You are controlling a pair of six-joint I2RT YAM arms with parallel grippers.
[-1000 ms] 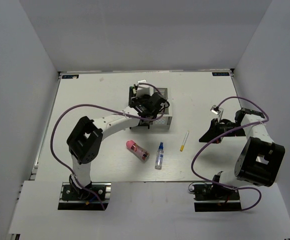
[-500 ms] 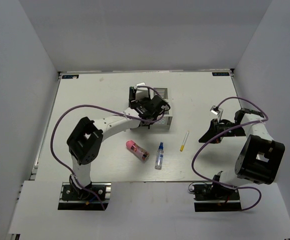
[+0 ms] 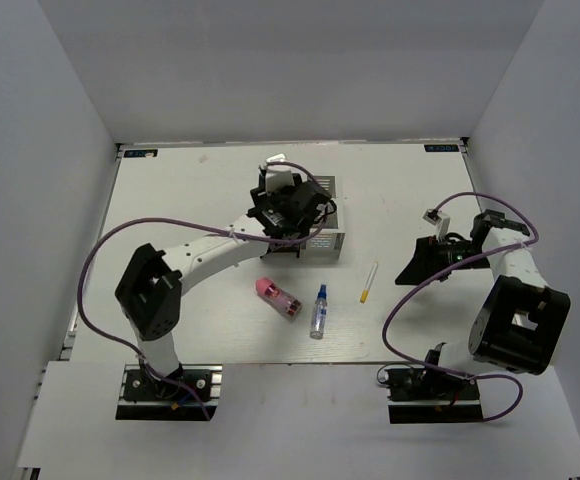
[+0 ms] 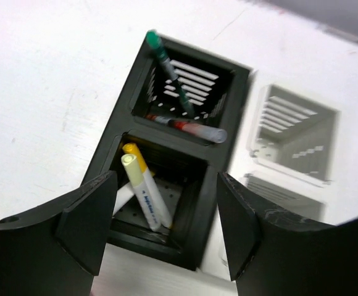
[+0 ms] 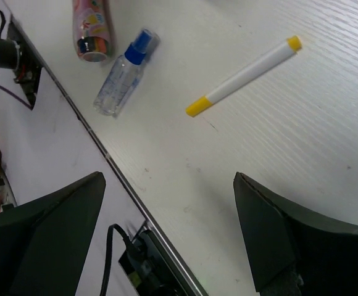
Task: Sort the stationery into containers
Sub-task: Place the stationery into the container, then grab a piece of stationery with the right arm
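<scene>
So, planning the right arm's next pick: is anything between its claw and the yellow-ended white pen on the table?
Nothing visible. The right claw is open above the table, and the white pen lies alone ahead of it. The blue-capped bottle and pink cylinder lie off to the side, clear of the pen.

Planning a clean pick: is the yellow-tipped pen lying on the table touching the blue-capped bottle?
Apart. The right wrist view shows a wide strip of bare table between the pen and the bottle.
</scene>
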